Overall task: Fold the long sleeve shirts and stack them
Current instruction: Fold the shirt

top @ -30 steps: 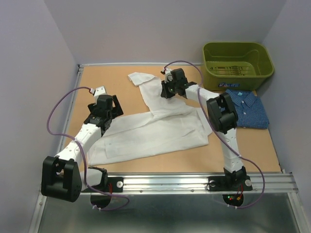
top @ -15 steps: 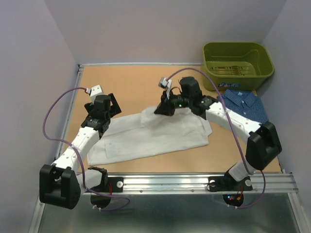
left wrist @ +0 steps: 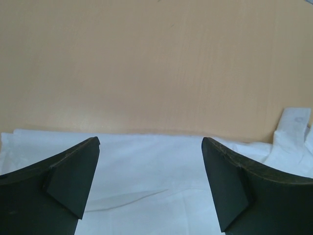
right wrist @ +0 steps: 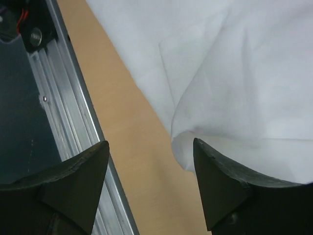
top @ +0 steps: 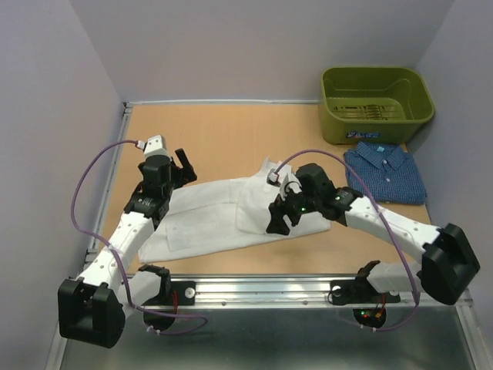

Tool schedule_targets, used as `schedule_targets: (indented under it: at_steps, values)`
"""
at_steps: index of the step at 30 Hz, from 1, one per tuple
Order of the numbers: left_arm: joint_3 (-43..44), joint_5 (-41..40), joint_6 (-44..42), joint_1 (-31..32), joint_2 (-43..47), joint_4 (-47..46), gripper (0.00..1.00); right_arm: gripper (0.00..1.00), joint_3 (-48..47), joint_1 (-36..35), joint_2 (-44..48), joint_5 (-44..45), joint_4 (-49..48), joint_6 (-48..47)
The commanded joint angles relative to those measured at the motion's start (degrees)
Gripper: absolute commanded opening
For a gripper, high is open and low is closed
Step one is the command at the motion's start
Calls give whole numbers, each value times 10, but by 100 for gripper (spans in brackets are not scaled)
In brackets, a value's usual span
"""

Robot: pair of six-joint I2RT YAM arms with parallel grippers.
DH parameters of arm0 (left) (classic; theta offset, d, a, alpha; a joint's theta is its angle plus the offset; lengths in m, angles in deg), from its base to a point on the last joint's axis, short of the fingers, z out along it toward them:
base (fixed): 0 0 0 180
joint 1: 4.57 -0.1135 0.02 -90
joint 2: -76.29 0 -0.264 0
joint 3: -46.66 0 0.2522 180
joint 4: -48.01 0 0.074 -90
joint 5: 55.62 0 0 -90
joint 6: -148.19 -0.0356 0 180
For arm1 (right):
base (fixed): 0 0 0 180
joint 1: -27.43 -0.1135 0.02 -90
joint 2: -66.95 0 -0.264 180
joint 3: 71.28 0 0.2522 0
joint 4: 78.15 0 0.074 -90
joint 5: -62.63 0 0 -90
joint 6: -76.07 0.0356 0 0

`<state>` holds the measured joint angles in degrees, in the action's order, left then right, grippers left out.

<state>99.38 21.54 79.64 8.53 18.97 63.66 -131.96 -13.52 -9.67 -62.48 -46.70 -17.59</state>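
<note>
Fingers point(left wrist: 73, 166) of the left gripper point(top: 183, 164) stand apart above the white shirt point(top: 216, 212), and the right gripper point(top: 279, 220) is likewise spread at its near edge. The dark blue shirt point(top: 385, 173) lies folded on the table point(top: 223, 131), just beside the olive-green bin point(top: 339, 131) (slotted floor showing).

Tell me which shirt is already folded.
The dark blue shirt, a compact rectangle with its collar on top, beside the green bin. The white shirt lies spread wide, only partly folded.
</note>
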Motion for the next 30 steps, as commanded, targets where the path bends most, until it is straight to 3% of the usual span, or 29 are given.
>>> schedule_targets:
  at_steps: [1, 4, 9, 12, 13, 18, 23, 30]
  values:
    - [-3, 82, -8, 13, 19, -41, 96, 83, -18, 0, 87, 175, -12, 30]
    - [-3, 97, 23, 29, 10, -29, 95, 91, -34, 2, 115, 295, -10, 63]
    - [-20, 115, 75, 38, -13, -24, 95, 88, -56, 51, 90, 362, -10, 126]
    - [-14, 101, 92, 38, -32, 5, 95, 84, -65, 111, 56, 363, -11, 181]
    - [1, 58, 104, 38, -45, 40, 95, 79, -70, 157, 33, 356, -17, 225]
    - [8, 11, 129, 16, -74, 68, 94, 71, -70, 205, -16, 299, -57, 267]
    - [2, 31, 154, -24, -114, 79, 93, 65, -83, 221, -76, 278, -99, 274]
    - [6, 37, 148, -68, -133, 90, 93, 49, -111, 228, -128, 265, -122, 256]
